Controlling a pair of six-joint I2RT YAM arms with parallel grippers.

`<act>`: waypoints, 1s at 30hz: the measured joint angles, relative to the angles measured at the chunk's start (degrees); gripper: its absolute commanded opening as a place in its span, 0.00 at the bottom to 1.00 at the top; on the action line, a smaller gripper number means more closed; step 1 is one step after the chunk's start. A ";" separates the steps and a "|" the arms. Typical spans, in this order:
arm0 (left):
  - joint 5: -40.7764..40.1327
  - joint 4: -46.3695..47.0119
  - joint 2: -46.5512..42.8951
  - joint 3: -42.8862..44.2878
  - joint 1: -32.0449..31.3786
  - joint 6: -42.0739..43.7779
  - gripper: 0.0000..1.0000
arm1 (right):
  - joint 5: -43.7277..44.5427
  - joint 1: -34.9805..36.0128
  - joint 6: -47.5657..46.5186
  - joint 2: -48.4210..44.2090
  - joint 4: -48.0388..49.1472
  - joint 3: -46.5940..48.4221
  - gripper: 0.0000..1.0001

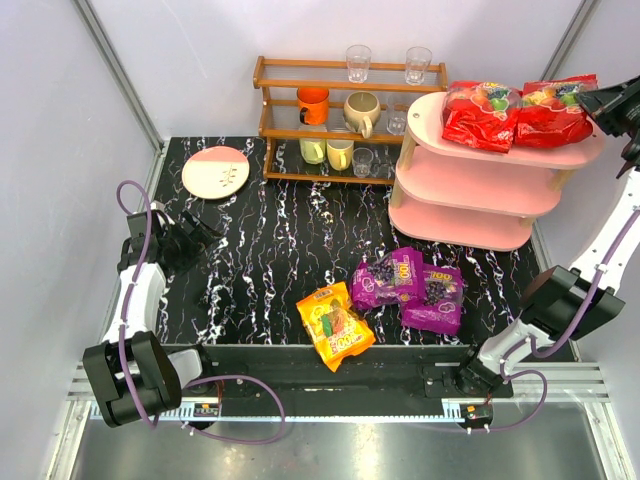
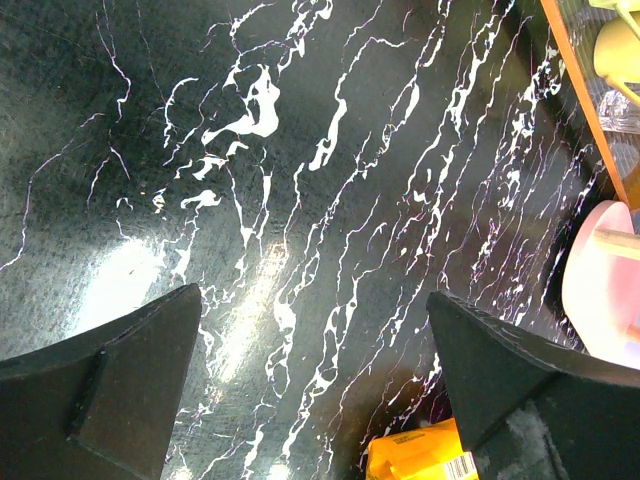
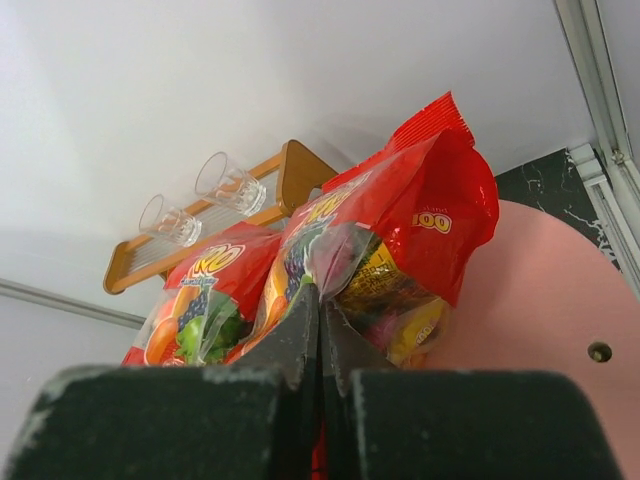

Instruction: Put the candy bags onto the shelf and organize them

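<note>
Reaching in from the right edge of the top external view, the right fingers (image 1: 600, 100) meet the right red bag (image 1: 552, 112). It lies on the top board of the pink shelf (image 1: 470, 195), touching the left red bag (image 1: 480, 115). How the fingers stand is too small to judge there. The right wrist view settles it: the fingers are pressed together with a sliver of red film in the slit between them, pinching the near edge of that bag, while the other red pouch lies just beside it. Only the overhead view shows the remaining pouches in full. Two purple bags (image 1: 410, 285) overlap on the tabletop (image 1: 260, 250) in front of the shelf, and the orange bag (image 1: 335, 325) lies just beside them near the front edge. The left wrist view shows the left fingers (image 2: 120, 385) spread wide over bare marbled tabletop, holding nothing. A corner of the orange bag sits at its lower edge, and the brown rack (image 1: 330, 110) and pink shelf are at its right.
</note>
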 measured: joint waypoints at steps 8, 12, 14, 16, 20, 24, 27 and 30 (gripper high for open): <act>0.15 0.02 0.39 0.00 0.00 0.00 0.99 | -3.91 -0.52 0.76 1.20 2.71 -0.55 0.62; 0.17 0.11 0.44 0.00 0.00 -0.02 0.99 | -3.39 -0.52 0.92 1.20 2.91 -0.61 0.77; 0.20 0.17 0.44 0.00 0.00 -0.02 0.99 | -1.77 -0.48 0.83 1.18 2.56 -0.26 0.80; 0.17 0.24 0.44 0.00 0.00 -0.02 0.99 | 0.37 -0.48 0.79 1.18 2.12 0.74 0.83; 0.20 0.39 0.44 0.00 0.00 -0.02 0.99 | 5.38 -0.48 0.44 1.01 1.42 3.91 0.87; 0.17 0.39 0.44 0.00 0.00 -0.02 0.99 | 9.33 -0.11 -0.81 0.70 0.79 5.95 0.82; 0.20 0.42 0.44 0.00 0.00 -0.02 0.99 | 12.90 1.64 -3.45 0.68 -0.15 6.99 0.57; 0.20 0.42 0.44 0.00 0.00 -0.02 0.99 | 16.83 6.62 -7.63 0.83 -1.49 8.04 0.22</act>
